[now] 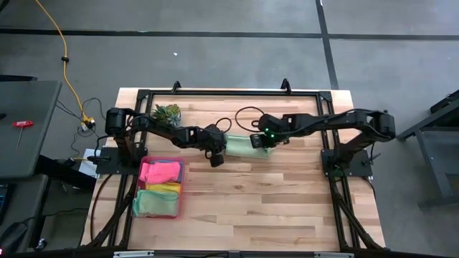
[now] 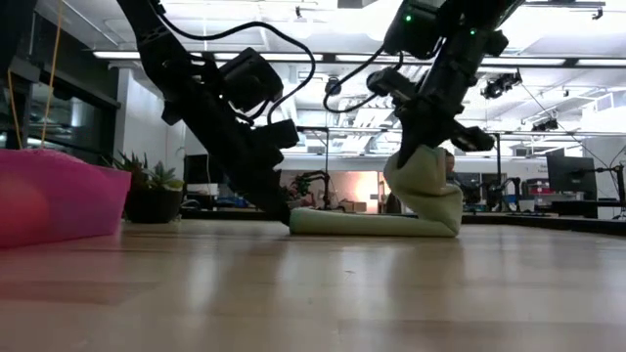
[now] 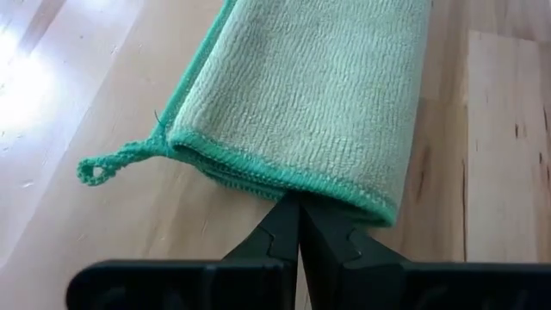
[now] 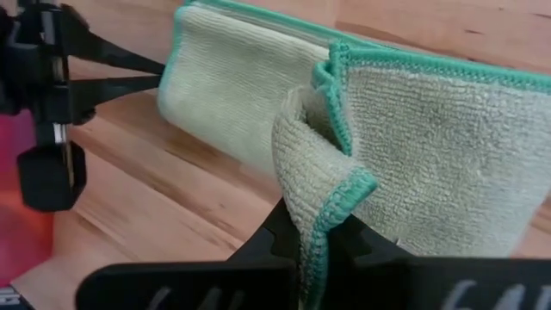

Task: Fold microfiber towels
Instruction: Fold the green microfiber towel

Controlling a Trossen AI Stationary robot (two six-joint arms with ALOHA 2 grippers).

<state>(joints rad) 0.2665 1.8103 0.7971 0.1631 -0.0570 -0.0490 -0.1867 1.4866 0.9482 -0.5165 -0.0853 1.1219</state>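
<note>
1. Already, the tray at lower left of the high view holds folded towels: a pink towel, a yellow towel and a green towel. These look done.
2. A plant stands at upper left of the table, out of the way.
3. At centre, the left gripper has its fingers pressed together at the near edge of the pale towel; whether any cloth is pinched between them I cannot tell.
4. Just right of it, the right gripper is clamped on a corner of the same pale towel and lifts that end into a hump in the low view.
5. My judgement: this towel is mid-fold, the raised end to be laid over and the bundle moved to the tray.
6. No brand, label or writing is readable anywhere.
</note>
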